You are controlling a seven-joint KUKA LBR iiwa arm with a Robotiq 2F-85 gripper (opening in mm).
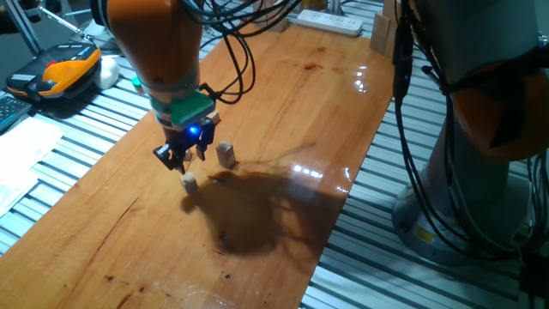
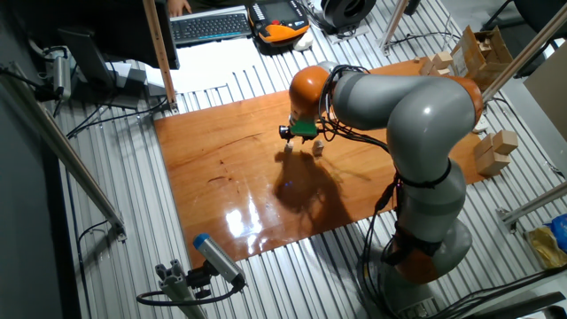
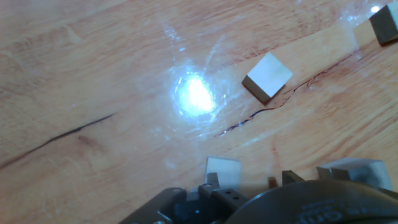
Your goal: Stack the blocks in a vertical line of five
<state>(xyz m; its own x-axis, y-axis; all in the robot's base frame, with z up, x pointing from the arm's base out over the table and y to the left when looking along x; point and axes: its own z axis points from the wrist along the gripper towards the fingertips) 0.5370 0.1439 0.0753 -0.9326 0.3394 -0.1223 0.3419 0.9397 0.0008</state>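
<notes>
A single small pale block (image 1: 189, 181) lies on the wooden table (image 1: 283, 112), just below and in front of my gripper (image 1: 183, 155). The hand view shows the same block (image 3: 267, 76) right at the fingertips (image 3: 222, 170), near the bottom edge. To its right stands a short upright pile of blocks (image 1: 226, 154), taller than one cube; much of it (image 3: 384, 25) shows in the hand view. The gripper (image 2: 298, 135) hovers low over the table, with its jaws apart and nothing between them. In the other fixed view the loose block (image 2: 289, 149) and the pile (image 2: 317, 148) sit close together.
A white power strip (image 1: 330, 21) lies at the table's far end. An orange-and-black device (image 1: 64, 69) sits on the slatted bench to the left. Larger wooden blocks (image 2: 494, 151) stand past the table's right side. The arm's base (image 2: 425, 239) is beside the table.
</notes>
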